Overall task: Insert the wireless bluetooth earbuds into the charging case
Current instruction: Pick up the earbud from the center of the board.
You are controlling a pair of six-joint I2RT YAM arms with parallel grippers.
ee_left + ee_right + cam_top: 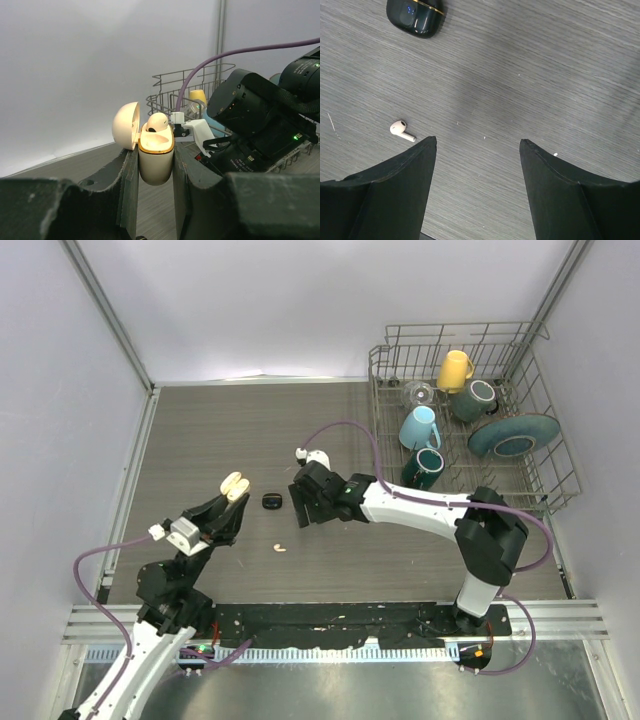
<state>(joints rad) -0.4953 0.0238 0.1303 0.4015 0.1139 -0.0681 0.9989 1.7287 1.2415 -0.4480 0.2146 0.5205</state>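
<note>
Grey woodgrain tabletop (pixel 220 430) fills our view. We see the right gripper (pixel 477 142) spread and empty above it. The left gripper (pixel 155 172) pinches an open cream case (pixel 156 150) with one earbud (pixel 157 121) seated inside. A black case (pixel 415 17) and a loose earbud (pixel 401 130) lie nearby on the tabletop.

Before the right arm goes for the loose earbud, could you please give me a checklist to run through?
1. Cream charging case clamped in left fingers: ok.
2. Case lid open: ok.
3. One cream earbud seated in it: ok.
4. Second slot free: cannot tell.
5. Right gripper open and empty: ok.
6. Loose white earbud lined up between right fingers: not ok, it lies off to one side.
</note>
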